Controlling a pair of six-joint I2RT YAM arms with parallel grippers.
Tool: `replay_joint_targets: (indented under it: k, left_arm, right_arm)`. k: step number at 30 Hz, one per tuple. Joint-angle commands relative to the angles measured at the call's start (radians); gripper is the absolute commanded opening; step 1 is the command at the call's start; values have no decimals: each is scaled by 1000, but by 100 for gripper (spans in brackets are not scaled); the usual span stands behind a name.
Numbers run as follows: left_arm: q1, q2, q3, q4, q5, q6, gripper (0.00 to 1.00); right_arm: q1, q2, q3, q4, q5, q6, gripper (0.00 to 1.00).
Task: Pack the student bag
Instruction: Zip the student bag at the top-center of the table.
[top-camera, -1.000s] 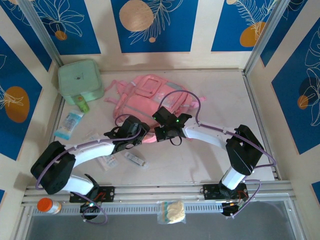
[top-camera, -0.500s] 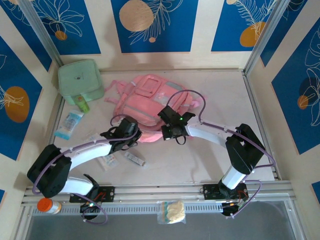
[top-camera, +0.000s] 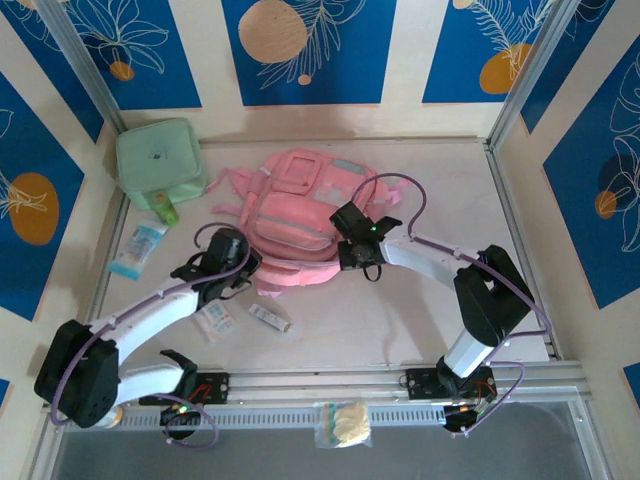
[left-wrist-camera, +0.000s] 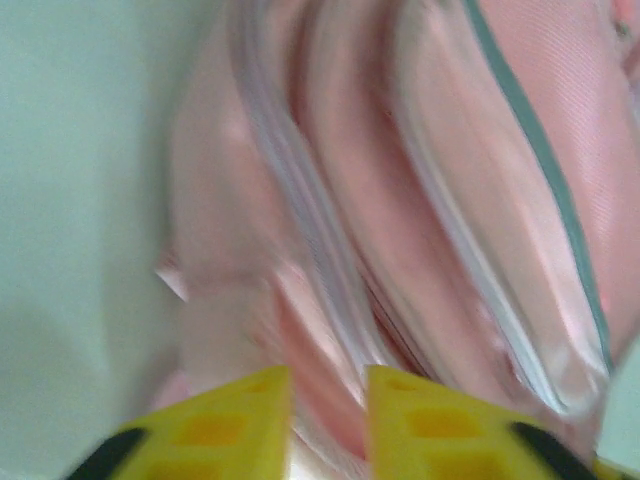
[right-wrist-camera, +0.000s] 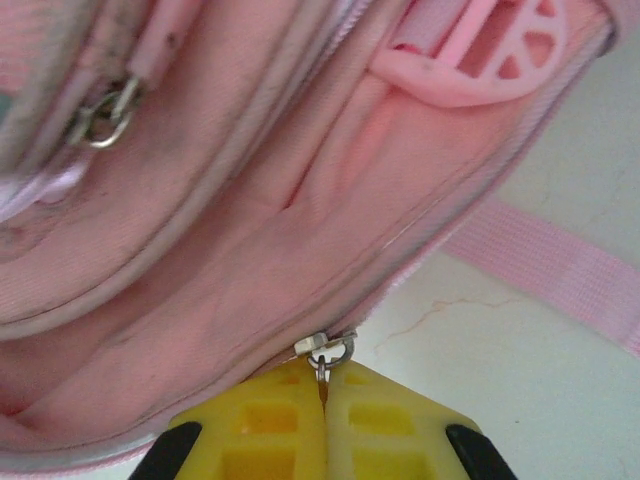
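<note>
Over the last second the arms have spread apart. The left gripper (top-camera: 228, 256) has slid toward the left of the frame, to the bag's lower-left edge, and the right gripper (top-camera: 352, 243) has drawn up and to the right. Between them the student bag (top-camera: 298, 210) now lies broader and more exposed at the centre of the surface (top-camera: 400, 320), its lower rim bulging toward the arms.

In the right wrist view the fingers (right-wrist-camera: 270, 430) are pressed together on the metal zipper pull (right-wrist-camera: 322, 352). I judge the pull travels with that arm, opening a compartment for packing. In the left wrist view the yellow fingers (left-wrist-camera: 235, 420) stand slightly apart with blurred pink fabric in the gap; whether they pinch it I cannot tell.

Nearest, small packets (top-camera: 215, 322) lie just below the bag's lower-left corner, close to the left arm. The lower right of the surface is bare and offers the most room. Farther off, a blue pouch (top-camera: 138, 248) and a green tube (top-camera: 165, 209) sit at the left. The mint-green case (top-camera: 160, 160) takes the upper-left corner against the walls, and the bag's top lies near the back edge.
</note>
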Motion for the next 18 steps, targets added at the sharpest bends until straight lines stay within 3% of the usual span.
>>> replay_joint_targets:
  k: [1, 8, 13, 18]
  left_arm:
    - [-101, -4, 11, 45, -4, -100, 39]
    - [-281, 166, 113, 107, -63, -342, 59]
    - [-343, 291, 239, -16, -156, -473, 69]
    - [-359, 431, 312, -63, -205, -599, 73]
  right_arm:
    - [13, -25, 22, -14, -11, 10, 0]
    - [6, -22, 13, 0, -21, 4, 0]
    - [7, -37, -22, 31, -51, -3, 0]
    - [6, -40, -39, 50, -60, -5, 0]
